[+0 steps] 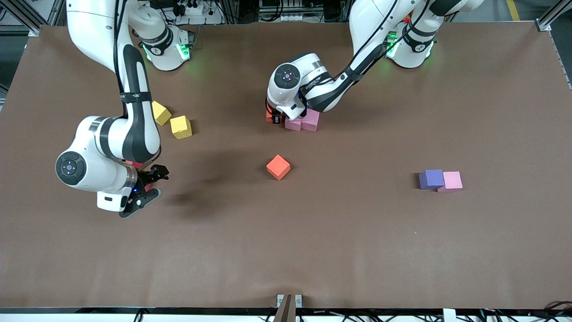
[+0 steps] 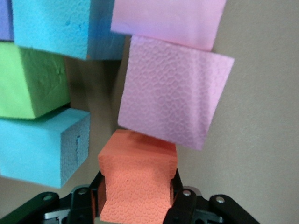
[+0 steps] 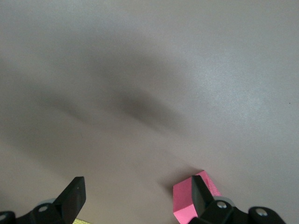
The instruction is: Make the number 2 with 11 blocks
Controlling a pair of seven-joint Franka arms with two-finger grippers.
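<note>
My left gripper [image 1: 277, 117] is low over the middle of the table, shut on an orange block [image 2: 138, 172]. In the left wrist view [image 2: 138, 200] that block touches a pink block [image 2: 175, 100] of the part-built number 2. A second pink block [image 2: 166, 18], two cyan blocks [image 2: 51, 25] [image 2: 35, 149], a green block [image 2: 30, 79] and a purple edge [image 2: 4, 18] lie beside it. In the front view only two pink blocks [image 1: 303, 120] show under the arm. My right gripper [image 1: 149, 184] is open over the table toward the right arm's end. A red block [image 3: 184, 200] lies partly under one of its fingers.
A loose orange block [image 1: 278, 167] lies mid-table, nearer the front camera than the digit. A purple block [image 1: 431, 179] and a pink block [image 1: 452, 181] touch each other toward the left arm's end. Two yellow cubes [image 1: 161, 112] [image 1: 180, 127] lie by the right arm.
</note>
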